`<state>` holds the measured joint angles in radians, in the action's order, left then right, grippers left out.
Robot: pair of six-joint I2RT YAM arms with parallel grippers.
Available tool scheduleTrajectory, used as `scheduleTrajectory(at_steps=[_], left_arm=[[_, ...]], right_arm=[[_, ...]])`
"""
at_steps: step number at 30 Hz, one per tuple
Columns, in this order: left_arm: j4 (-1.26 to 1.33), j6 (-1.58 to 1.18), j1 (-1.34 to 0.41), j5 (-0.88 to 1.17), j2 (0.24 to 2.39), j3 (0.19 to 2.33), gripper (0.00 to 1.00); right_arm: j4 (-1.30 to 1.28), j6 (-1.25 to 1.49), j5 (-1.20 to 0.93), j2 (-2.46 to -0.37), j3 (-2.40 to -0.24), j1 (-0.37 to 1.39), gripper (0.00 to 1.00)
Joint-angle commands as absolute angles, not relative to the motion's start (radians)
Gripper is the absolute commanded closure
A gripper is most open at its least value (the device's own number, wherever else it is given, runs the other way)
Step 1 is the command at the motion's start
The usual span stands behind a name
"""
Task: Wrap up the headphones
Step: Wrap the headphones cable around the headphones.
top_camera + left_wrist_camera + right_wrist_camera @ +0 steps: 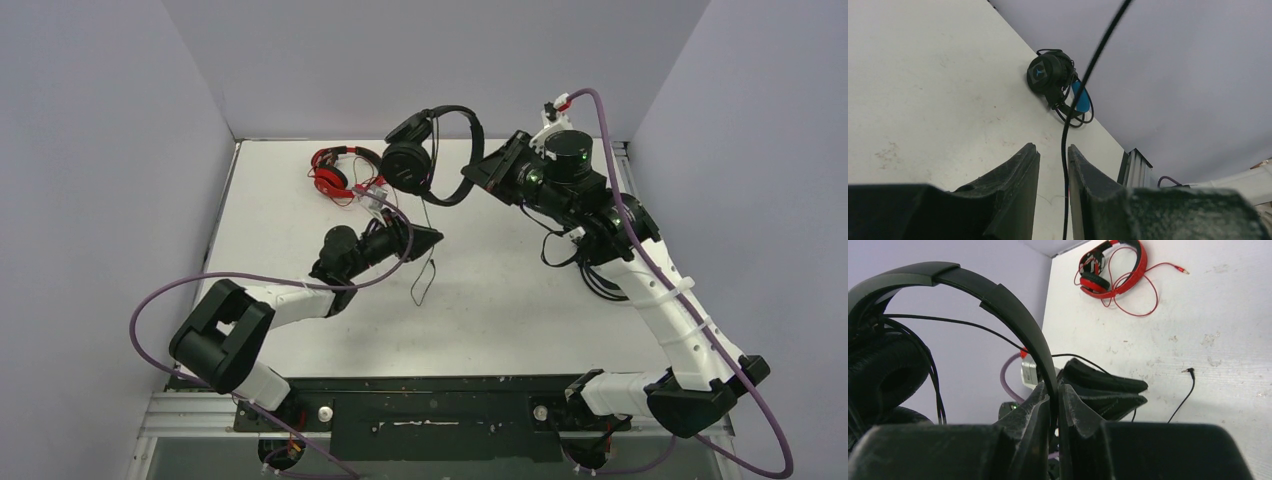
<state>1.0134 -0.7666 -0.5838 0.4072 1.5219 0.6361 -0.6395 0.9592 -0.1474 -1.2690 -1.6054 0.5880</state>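
Above the table (500,290), top view: black headphones (432,155) are up in the air, with the right gripper (469,179) at their 3 o'clock. Their cable (432,262) hangs toward 6 o'clock through the left gripper (436,237). Red headphones (335,170) lie at that gripper's 10 o'clock.

Left wrist: jaws narrowly apart, the cable running lengthwise in the gap and not pinched. Blue-band headphones (1053,77) sit on the table at 12 o'clock.

Right wrist: jaws clamped on the headband (998,295); plug (1189,371) at 3 o'clock.

Judgement: the left arm is nearer the cable, which needs pinching before winding.
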Motion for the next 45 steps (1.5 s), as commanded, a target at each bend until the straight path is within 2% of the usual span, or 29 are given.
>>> scheduleTrajectory(at_steps=[1, 9, 11, 15, 19, 27, 32, 40, 45], left_arm=[[1.071, -0.753, -0.633, 0.372, 1.489, 0.621, 0.74], [1.084, -0.732, -0.698, 0.354, 1.541, 0.602, 0.74], [1.079, -0.727, -0.709, 0.353, 1.546, 0.599, 0.78], [1.063, -0.717, -0.728, 0.35, 1.53, 0.581, 0.92], [1.011, -0.699, -0.754, 0.35, 1.494, 0.573, 0.95], [0.744, -0.598, -0.825, 0.288, 1.329, 0.585, 0.95], [0.589, -0.538, -0.858, 0.242, 1.221, 0.608, 1.0], [0.339, -0.449, -0.918, 0.186, 1.109, 0.696, 1.0], [0.166, -0.371, -0.938, 0.144, 1.074, 0.794, 1.0]], right_arm=[[-0.551, 1.008, -0.038, -1.268, -1.687, 0.575, 1.0], [-0.571, 1.004, 0.065, -1.29, -1.742, 0.565, 1.0], [-0.589, 0.995, 0.096, -1.294, -1.765, 0.562, 1.0], [-0.614, 0.967, 0.165, -1.3, -1.795, 0.554, 1.0], [-0.632, 0.935, 0.263, -1.302, -1.803, 0.548, 1.0], [-0.667, 0.869, 0.526, -1.321, -1.806, 0.536, 1.0], [-0.678, 0.851, 0.662, -1.336, -1.786, 0.532, 1.0], [-0.679, 0.784, 0.814, -1.37, -1.723, 0.521, 1.0], [-0.685, 0.769, 0.825, -1.388, -1.629, 0.509, 1.0]])
